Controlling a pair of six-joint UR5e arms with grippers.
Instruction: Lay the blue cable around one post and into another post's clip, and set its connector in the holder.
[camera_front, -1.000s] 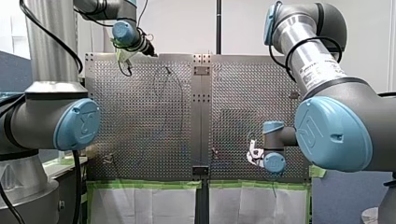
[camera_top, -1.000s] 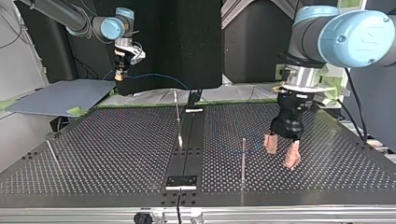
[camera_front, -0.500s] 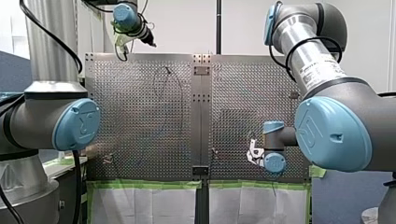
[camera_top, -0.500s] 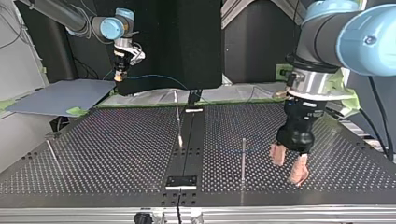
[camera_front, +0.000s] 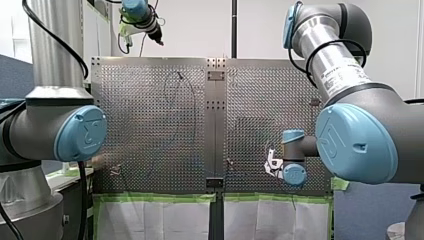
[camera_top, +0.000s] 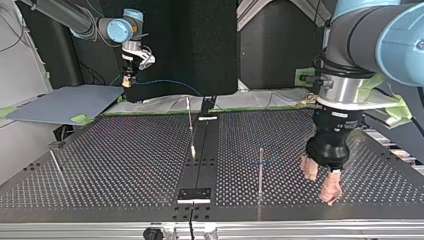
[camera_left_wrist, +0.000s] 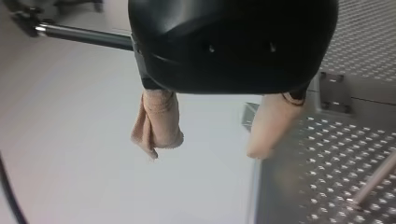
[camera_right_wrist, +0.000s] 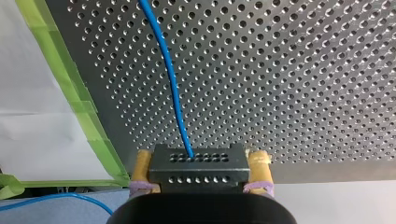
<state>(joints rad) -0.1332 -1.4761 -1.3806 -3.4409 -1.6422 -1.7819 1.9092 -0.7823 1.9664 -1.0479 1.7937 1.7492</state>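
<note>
Our right gripper (camera_right_wrist: 201, 158) clamps the black, hole-dotted connector (camera_right_wrist: 198, 170), its thin blue cable (camera_right_wrist: 170, 79) crossing the perforated table (camera_right_wrist: 303, 70). Our left gripper (camera_left_wrist: 208, 147) holds its wrinkled beige pads (camera_left_wrist: 159, 123) wide apart.

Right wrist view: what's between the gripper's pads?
The black connector, clamped between the right gripper's pads, with the blue cable running out of it ahead over the perforated table. This shows in the right wrist view.

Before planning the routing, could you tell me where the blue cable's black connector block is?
Right wrist view: the black connector block is clamped between my right gripper's yellow fingers, near the perforated table's green-taped edge.
</note>
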